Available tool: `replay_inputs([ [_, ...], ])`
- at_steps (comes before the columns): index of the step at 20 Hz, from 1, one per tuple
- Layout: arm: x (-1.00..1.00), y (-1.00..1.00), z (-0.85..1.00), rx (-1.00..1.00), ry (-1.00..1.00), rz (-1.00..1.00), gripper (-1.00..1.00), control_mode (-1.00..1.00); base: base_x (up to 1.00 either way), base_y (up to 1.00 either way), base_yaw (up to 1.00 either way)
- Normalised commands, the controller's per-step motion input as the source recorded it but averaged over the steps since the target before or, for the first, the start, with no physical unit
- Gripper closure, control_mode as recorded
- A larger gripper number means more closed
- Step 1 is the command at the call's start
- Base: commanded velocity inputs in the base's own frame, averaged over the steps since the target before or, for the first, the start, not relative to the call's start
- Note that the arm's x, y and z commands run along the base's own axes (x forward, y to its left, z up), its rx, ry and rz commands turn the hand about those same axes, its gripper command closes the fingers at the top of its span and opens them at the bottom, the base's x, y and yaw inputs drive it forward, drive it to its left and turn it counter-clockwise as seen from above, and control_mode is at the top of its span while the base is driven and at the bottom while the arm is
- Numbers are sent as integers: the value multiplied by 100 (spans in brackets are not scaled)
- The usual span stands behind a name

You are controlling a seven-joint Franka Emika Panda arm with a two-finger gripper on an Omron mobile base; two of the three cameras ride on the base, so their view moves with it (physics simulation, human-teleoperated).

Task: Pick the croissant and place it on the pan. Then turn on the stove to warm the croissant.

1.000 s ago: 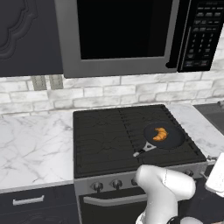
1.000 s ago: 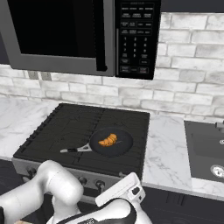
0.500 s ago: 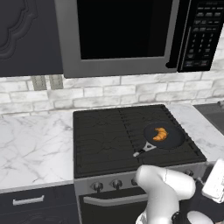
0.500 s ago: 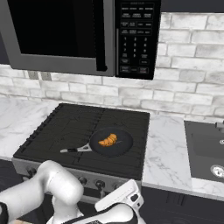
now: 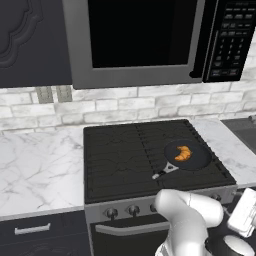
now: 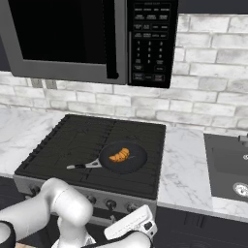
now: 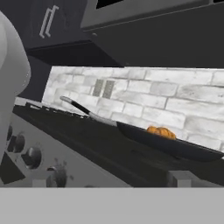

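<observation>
One croissant (image 5: 183, 154) in pan (image 5: 196, 161), prob. diagonal

There is one croissant (image 5: 183, 154) and it lies in one pan (image 5: 189, 155), on one stove (image 5: 125, 155). Above the stove hangs one microwave (image 5: 150, 40), and on the far wall at the left there are two outlets (image 5: 54, 93). At the right there is one sink (image 6: 227, 167).

microwave (image 5: 145, 40) above | marble counter (image 5: 40, 170) | brick backsplash (image 6: 203, 101) | sink (image 6: 227, 164) right
</observation>
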Motion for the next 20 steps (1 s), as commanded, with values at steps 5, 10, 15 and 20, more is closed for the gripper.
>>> replay_inputs([
  [5,0,0,-16,8,4,0,-100,-100,0,0,0],
  [10,0,-2,-6,8,5,0,-100,-100,0,0,0],
  [15,1,-6,0,6,2,0,-100,-100,0,0,0],
  [20,7,-9,0,4,1,0,-100,-100,0,0,0],
])
